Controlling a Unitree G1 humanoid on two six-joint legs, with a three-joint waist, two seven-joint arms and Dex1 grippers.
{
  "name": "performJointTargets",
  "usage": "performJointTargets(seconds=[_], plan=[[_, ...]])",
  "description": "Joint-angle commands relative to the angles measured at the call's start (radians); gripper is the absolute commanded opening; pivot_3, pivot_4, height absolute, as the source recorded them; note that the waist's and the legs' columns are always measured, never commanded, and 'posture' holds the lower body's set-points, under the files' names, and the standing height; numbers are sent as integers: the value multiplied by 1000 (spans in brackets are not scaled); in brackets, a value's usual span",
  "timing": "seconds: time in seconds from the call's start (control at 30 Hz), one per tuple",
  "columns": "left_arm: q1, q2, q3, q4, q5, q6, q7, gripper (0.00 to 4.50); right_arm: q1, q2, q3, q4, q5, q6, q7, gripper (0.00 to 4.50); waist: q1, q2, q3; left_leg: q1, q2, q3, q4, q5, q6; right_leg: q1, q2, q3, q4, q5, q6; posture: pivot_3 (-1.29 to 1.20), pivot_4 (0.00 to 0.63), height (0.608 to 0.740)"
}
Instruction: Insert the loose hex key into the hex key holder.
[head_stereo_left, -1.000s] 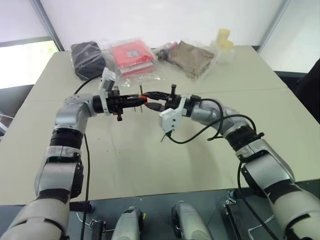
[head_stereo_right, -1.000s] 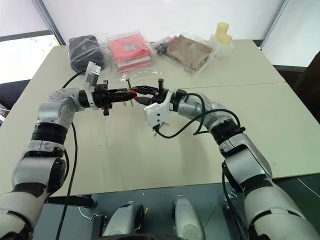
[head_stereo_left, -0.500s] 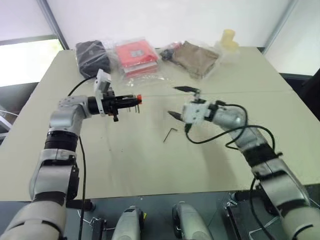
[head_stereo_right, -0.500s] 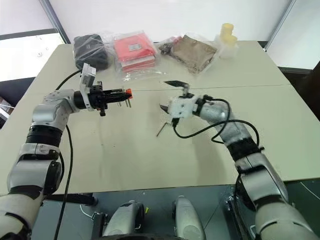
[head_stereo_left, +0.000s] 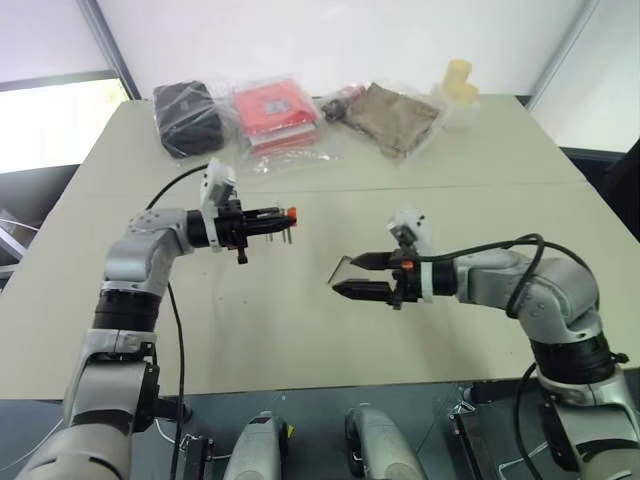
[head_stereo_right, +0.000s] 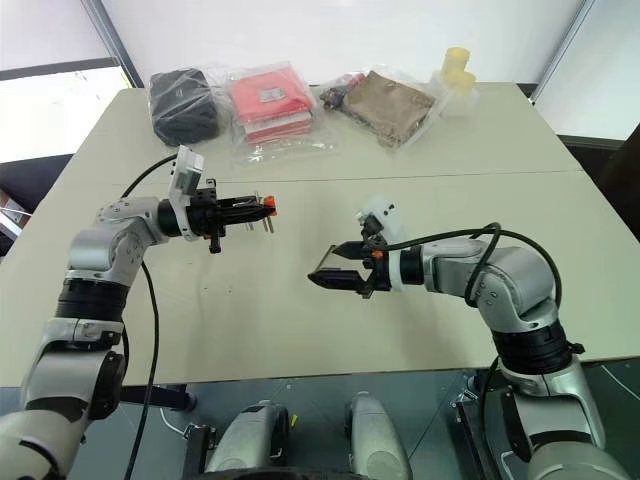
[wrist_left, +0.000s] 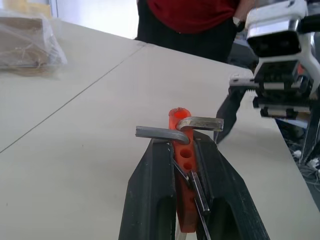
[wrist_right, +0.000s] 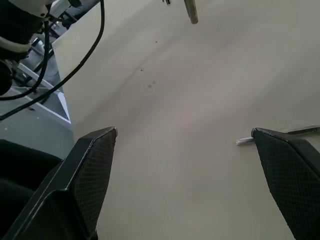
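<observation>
My left gripper (head_stereo_left: 276, 215) is shut on the hex key holder (head_stereo_left: 288, 212), a small orange block held level above the table. In the left wrist view several thin metal keys stick out of the holder (wrist_left: 182, 165) between the black fingers. The loose hex key (head_stereo_left: 338, 270) lies flat on the table. My right gripper (head_stereo_left: 352, 276) hovers low over the table with its jaws wide open, nothing between them, and the key just beyond its fingertips. In the right wrist view the key (wrist_right: 280, 135) lies beside one finger (wrist_right: 292, 175).
Along the table's far edge lie a black pouch (head_stereo_left: 185, 103), a red packet in clear plastic (head_stereo_left: 270, 108), a bagged brown item (head_stereo_left: 390, 115) and yellow cups (head_stereo_left: 455, 78). A person in a red top (wrist_left: 200, 15) stands beyond the table (head_stereo_left: 250, 330).
My right gripper has opened wide, left the holder and swung down and right, low by the key on the table. My left gripper has drawn back a little with the holder.
</observation>
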Motion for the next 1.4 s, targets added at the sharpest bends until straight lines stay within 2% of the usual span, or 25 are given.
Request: performJointTargets(seconds=[0.03, 0.4, 0.63, 0.9, 1.0, 1.07, 1.13, 1.23, 1.4], plan=[[14, -1, 28, -70, -33, 10, 30, 0, -16, 43, 74, 92, -101, -65, -22, 4459, 0, 0, 0, 0, 0, 0, 0, 0, 0, 0, 0, 0, 0, 0, 0, 0, 150, 740], [72, 7, 43, -144, -62, 37, 97, 0, -125, 150, 150, 408, -325, -235, -12, 4459, -6, 0, 0, 0, 0, 1, 1, 0, 0, -1, 0, 0, 0, 0, 0, 0, 150, 740], [90, -7, 51, -159, -66, 36, 134, 0, -191, 227, 174, 530, -410, -277, -11, 4459, -7, 0, 0, 1, 0, 1, 1, 0, 0, 0, 0, 0, 1, 0, 0, 0, 150, 740], [96, -29, 52, -138, -54, 4, 163, 0, -240, 291, 283, 669, -601, -382, -44, 4459, -8, -1, -1, 2, 0, 2, 1, 0, 0, 1, 0, 0, 1, 0, 0, 0, 150, 740], [97, -40, 52, -130, -50, -11, 173, 0, -236, 311, 322, 703, -662, -426, -40, 3609, -9, -2, -2, 4, 0, 2, 0, 0, 0, 2, 0, 0, 1, 0, 0, 0, 150, 740], [96, -50, 53, -123, -48, -24, 181, 0, -229, 323, 337, 727, -704, -460, -45, 2693, -10, -3, -3, 4, 0, 2, 0, 0, 0, 2, 0, 0, 1, 0, 0, 0, 150, 740], [95, -60, 56, -115, -46, -38, 193, 0, -223, 336, 348, 752, -742, -489, -48, 1512, -10, -3, -3, 4, 0, 2, 0, 0, 0, 2, 0, 0, 1, 0, 0, 0, 150, 740], [95, -69, 53, -105, -44, -53, 200, 0, -215, 351, 352, 788, -783, -520, -49, 24, -11, -3, -4, 5, 1, 2, 0, 0, 0, 3, 1, 0, 1, 0, 0, 0, 150, 740], [93, -73, 52, -95, -43, -67, 206, 0, -198, 367, 330, 793, -809, -528, -34, 24, -12, -5, -9, 8, 1, 2, -1, 0, 0, 6, 1, 0, 1, 0, 0, 0, 150, 740]])
